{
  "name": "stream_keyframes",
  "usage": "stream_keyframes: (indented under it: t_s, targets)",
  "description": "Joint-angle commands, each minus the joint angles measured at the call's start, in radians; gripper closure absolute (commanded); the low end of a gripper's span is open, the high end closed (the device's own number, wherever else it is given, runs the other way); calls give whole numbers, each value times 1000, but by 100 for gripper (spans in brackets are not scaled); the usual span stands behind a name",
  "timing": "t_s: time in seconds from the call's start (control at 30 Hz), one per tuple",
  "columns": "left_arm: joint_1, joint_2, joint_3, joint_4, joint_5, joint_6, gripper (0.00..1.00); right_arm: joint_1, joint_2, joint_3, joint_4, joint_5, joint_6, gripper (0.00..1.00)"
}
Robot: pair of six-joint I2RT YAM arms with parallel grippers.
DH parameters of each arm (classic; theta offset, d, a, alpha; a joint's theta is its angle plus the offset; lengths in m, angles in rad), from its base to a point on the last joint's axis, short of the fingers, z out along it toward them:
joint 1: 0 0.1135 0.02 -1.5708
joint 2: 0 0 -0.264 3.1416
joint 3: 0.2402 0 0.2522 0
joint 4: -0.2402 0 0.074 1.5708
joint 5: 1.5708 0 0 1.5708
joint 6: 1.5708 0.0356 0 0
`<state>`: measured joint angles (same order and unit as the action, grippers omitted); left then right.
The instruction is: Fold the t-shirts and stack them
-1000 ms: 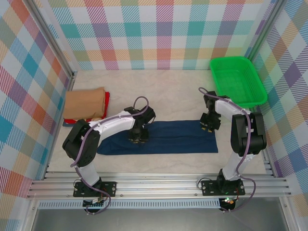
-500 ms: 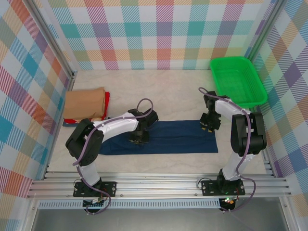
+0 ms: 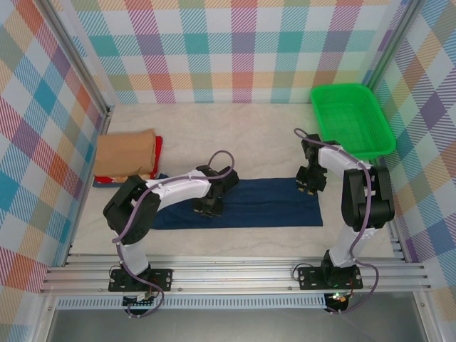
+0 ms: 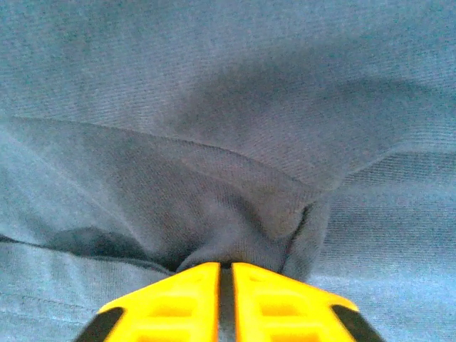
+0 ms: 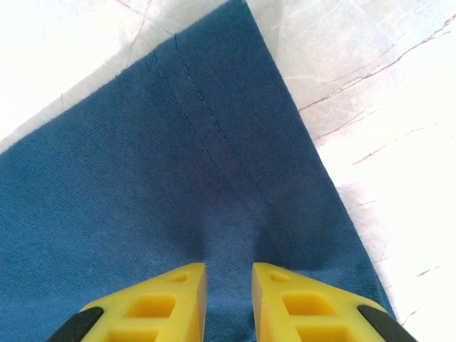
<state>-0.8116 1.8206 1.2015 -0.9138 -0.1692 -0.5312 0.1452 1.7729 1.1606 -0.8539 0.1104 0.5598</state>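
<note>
While right gripper point(image 5: 228, 269) stays part open over navy t-shirt point(image 3: 271, 203) (hem corner), left gripper point(image 4: 226, 266) clamps fold

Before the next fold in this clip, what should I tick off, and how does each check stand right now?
1. Left pincer shut on the navy shirt: ok, cloth is bunched at its tips.
2. Right pincer gripping near the shirt's right edge: not yet, its fingers stand apart.
3. Shirt lying as a flat long strip: ok.
4. Folded stack tidy, tan on top: ok.
5. Both grips catching every layer: not yet.
</note>
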Motion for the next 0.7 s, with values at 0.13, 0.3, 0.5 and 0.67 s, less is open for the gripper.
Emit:
stream_keyframes:
  t_s: [0.13, 0.3, 0.5, 0.67]
  targets:
    - [-15, -31, 15, -23, -72, 1, 100, 5, 10, 21, -17, -11, -6, 77]
    - [-32, -102, 33, -13, -95, -8, 100, 5, 10, 22, -16, -14, -6, 77]
    - [-46, -149, 34, 17, -98, -13, 100, 5, 15, 28, -17, -15, -5, 77]
    - [-49, -122, 25, 30, -69, -9, 100, 5, 17, 34, -22, -13, -8, 77]
